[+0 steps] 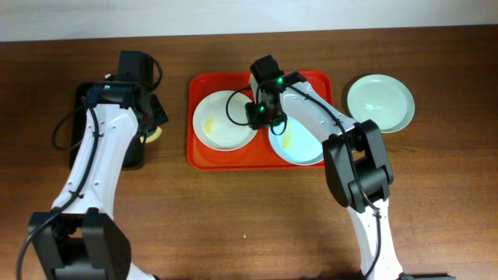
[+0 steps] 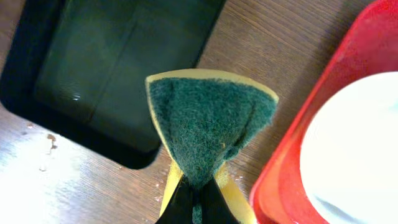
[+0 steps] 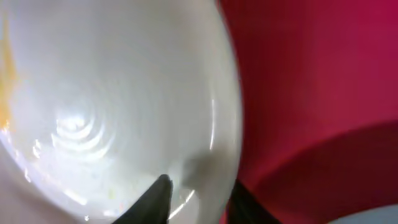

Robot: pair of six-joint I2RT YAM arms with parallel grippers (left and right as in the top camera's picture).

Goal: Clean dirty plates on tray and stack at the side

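The red tray [image 1: 233,78] holds a cream-white plate [image 1: 222,124] with a yellow smear on its left and a pale blue-green plate [image 1: 303,146] with a yellow smear on its right. Another pale blue-green plate [image 1: 380,103] lies on the table right of the tray. My right gripper [image 1: 261,115] is open and straddles the cream plate's right rim. In the right wrist view, one finger is over the plate [image 3: 124,81] and one is outside the rim [image 3: 202,193]. My left gripper [image 1: 156,128] is shut on a green and yellow sponge [image 2: 208,124], left of the tray.
A black tray [image 1: 87,99] lies at the left under my left arm; it also shows in the left wrist view [image 2: 99,68]. The red tray's rim [image 2: 292,155] is just right of the sponge. Bare wood table lies in front.
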